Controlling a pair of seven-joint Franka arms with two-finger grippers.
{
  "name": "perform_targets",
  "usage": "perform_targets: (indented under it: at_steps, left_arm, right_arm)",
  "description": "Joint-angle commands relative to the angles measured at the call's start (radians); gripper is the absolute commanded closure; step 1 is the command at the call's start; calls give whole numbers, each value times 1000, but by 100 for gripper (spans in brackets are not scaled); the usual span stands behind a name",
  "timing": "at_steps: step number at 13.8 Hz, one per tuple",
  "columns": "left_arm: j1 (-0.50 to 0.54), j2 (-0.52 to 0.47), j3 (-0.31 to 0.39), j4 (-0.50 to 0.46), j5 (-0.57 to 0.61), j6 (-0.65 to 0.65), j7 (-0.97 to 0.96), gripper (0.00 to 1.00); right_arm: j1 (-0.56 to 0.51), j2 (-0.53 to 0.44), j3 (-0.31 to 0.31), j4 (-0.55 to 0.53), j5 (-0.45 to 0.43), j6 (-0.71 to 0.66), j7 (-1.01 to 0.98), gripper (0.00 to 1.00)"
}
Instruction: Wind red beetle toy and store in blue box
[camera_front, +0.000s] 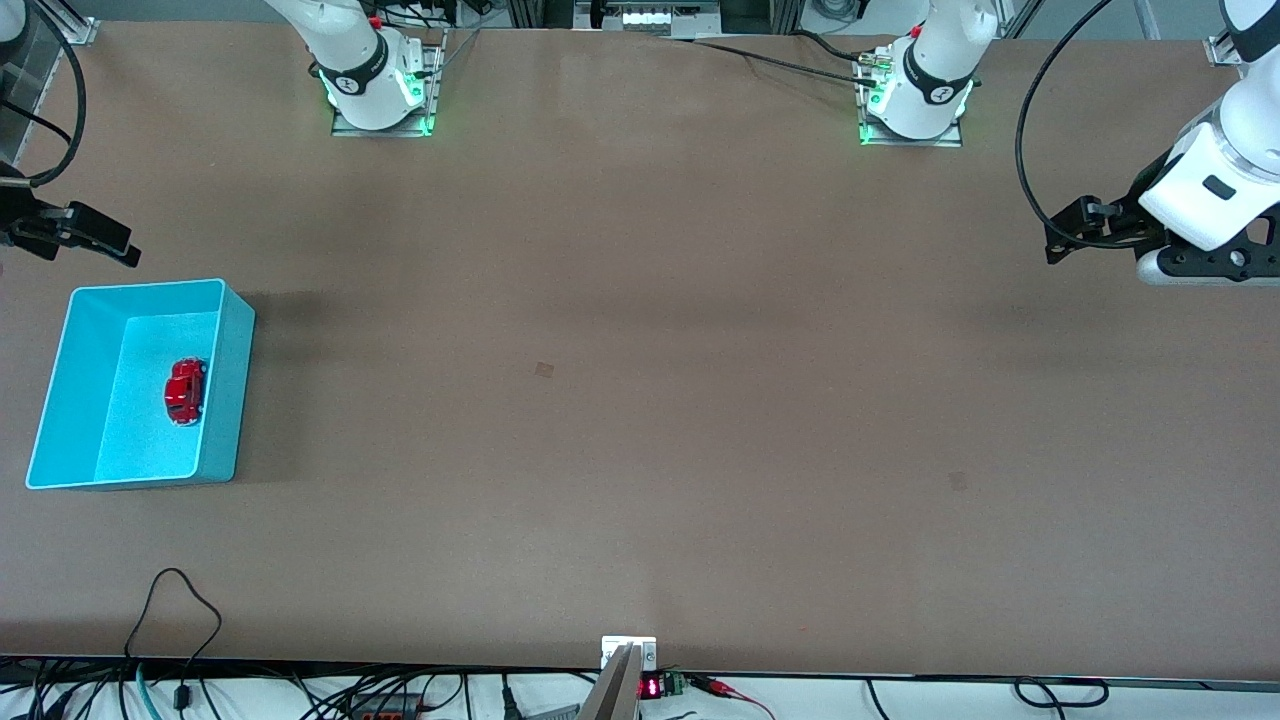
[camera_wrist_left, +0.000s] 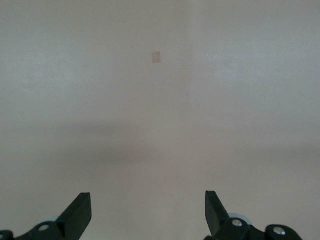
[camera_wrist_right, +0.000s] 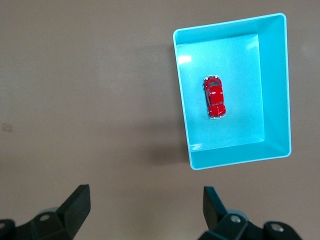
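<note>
We see the red beetle toy (camera_front: 185, 390) lying inside the blue box (camera_front: 60, 380) (about nine o'clock on the table). Both grippers, left (camera_front: 1062, 240) and right (camera_front: 95, 238), hang empty, fingers apart.

High front overview; wrist views downward; blue box (camera_front: 60, 400) shared.
</note>
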Motion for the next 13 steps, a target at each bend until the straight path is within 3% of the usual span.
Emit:
perform_targets:
  at_steps: [1, 13]
  left_arm:
    - [-6, -10, 7, -1, -22, -10, -5, 0]
    - [-6, -10, 7, -1, -22, -10, -4, 0]
  right_arm:
    - [4, -46, 3, -47, -12, 12, -3, 0]
    - [3, -74, 3, -39, -6, -30, 5, 0]
